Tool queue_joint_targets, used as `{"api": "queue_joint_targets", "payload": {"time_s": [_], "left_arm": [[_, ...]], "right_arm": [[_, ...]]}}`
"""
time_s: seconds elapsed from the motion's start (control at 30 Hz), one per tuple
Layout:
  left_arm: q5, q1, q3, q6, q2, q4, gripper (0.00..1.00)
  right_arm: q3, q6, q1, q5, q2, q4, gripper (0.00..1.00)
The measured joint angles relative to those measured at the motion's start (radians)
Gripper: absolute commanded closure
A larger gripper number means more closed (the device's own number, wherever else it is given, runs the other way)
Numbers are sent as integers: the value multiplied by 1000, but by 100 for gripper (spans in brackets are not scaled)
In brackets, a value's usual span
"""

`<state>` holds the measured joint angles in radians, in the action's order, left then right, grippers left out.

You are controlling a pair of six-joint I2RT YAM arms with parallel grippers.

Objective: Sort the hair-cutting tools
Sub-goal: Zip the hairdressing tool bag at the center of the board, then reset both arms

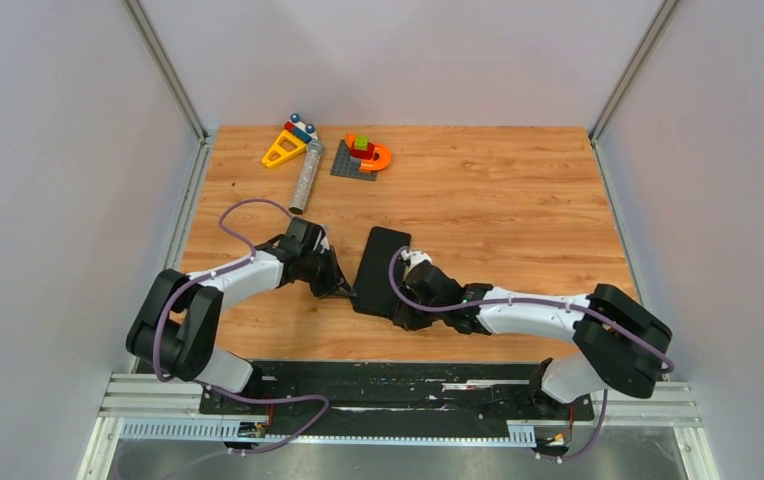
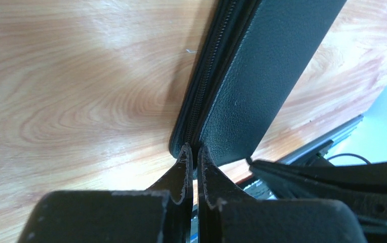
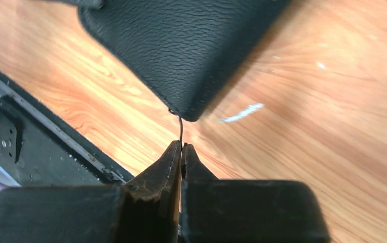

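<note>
Hair-cutting tools: none in view anywhere; scissors and combs may be inside the black case [image 1: 383, 268], but its zip [image 2: 204, 76] looks closed and nothing shows through. Case lies flat on the table [image 1: 518, 210], long axis running away from the arm bases. Left end effector [image 1: 346, 290] at the case's near left corner, fingers pinched almost together on the zip seam end [image 2: 192, 152], apparently nipping it. Right end effector [image 1: 405, 308] at the case's near right corner, fingers closed [image 3: 181, 148] on a thin dark tab [image 3: 180, 129] hanging from that corner, likely the zip pull. Beyond the case's far end, well apart: grey cylinder [image 1: 306, 180] and toy blocks [image 1: 363, 155]. Judged step: zipping the case shut. Risks: the tab is slender and could slip out of the tips under a pull. If the left hold is only a shallow corner nip, the case would slide or lift instead of zipping shut. Both arms crowd the case's near edge, so a careless sweep could knock them together.
</note>
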<state>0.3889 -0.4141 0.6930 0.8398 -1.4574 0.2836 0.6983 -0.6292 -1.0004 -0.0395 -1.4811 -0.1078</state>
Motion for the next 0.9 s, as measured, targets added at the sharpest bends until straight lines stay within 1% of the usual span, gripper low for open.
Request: {"api": "queue_joint_targets", "payload": {"time_s": [0.17, 0.2, 0.23, 0.27, 0.3, 0.33, 0.37, 0.4, 0.43, 0.5, 0.6, 0.63, 0.77, 0.9], "left_arm": [[45, -7, 23, -23, -22, 11, 100], [40, -8, 25, -35, -22, 13, 100], [26, -4, 25, -48, -22, 16, 99], [19, 3, 26, -59, -22, 20, 90], [11, 9, 26, -70, -20, 23, 84], [8, 11, 26, -80, -16, 26, 67], [0, 11, 26, -87, -7, 29, 43], [-9, 11, 26, -100, 6, 34, 32], [-26, 11, 27, -105, 27, 46, 15], [-62, 14, 34, -119, 80, 79, 3], [-130, 18, 70, -149, 188, 153, 0], [-159, 19, 92, -158, 230, 181, 0], [-304, 25, 205, -210, 405, 288, 0], [-503, 29, 321, -289, 606, 362, 0]], "right_arm": [[-91, -82, 51, 61, 124, 0, 100], [-98, -86, 55, 71, 144, -8, 97], [-107, -89, 59, 82, 166, -24, 87], [-115, -89, 62, 90, 183, -40, 76], [-119, -89, 64, 101, 199, -60, 66], [-119, -89, 67, 111, 210, -70, 57], [-119, -89, 68, 120, 219, -76, 50], [-119, -79, 68, 133, 232, -81, 43], [-119, -71, 69, 147, 248, -87, 38], [-109, -48, 77, 183, 281, -121, 24], [-88, -36, 125, 235, 355, -166, 5], [-76, -29, 154, 269, 392, -190, 1], [-36, -6, 232, 437, 567, -274, 0], [14, 30, 245, 640, 780, -353, 0]]}}
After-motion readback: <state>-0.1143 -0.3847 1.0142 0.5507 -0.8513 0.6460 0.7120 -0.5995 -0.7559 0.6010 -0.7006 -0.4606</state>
